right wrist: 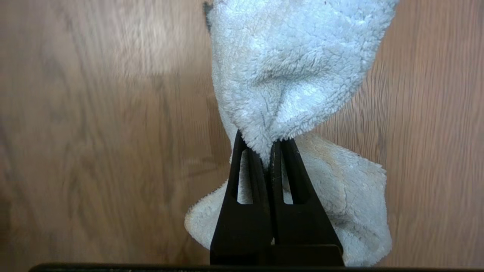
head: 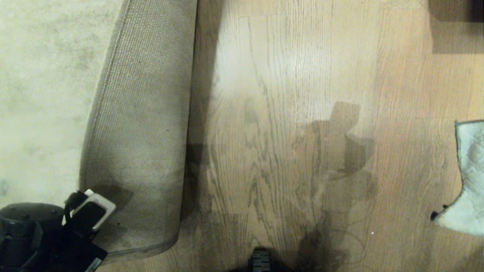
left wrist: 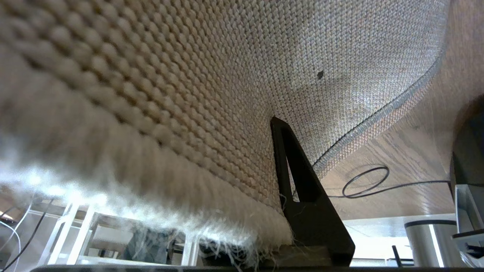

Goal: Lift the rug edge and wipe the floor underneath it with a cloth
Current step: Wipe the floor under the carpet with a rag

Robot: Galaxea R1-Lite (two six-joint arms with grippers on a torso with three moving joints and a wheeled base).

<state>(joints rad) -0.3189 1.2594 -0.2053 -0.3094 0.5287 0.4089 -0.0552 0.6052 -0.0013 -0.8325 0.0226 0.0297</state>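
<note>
Head view: the left gripper (head: 90, 207) is clamping the rug edge (head: 143, 132) near its corner and is holding it folded back, so that the ribbed tan underside is facing upward over the pile of the rug (head: 41, 94). The floor (head: 287, 124), light wood-grain plank, is lying bare just beyond the fold, on the side of this gripper away from the rug's pile. Shadows of the robot are falling across the planks.

Left wrist view: one black finger (left wrist: 302, 189) is pressing against the woven underside of the rug edge (left wrist: 211, 87); the other finger is hidden behind the fabric. A thin black cable (left wrist: 366, 181) is looping on the floor (left wrist: 416, 151) past the bound border.

Right wrist view: the right gripper (right wrist: 270, 151) is standing with its fingers together, pinching a fold of the cloth (right wrist: 295, 71). The pale mint-blue cloth is bunching out ahead of the fingertips and draping behind them, over the floor (right wrist: 94, 132). In the head view the cloth (head: 470, 173) is showing far across the planks from the left gripper.
</note>
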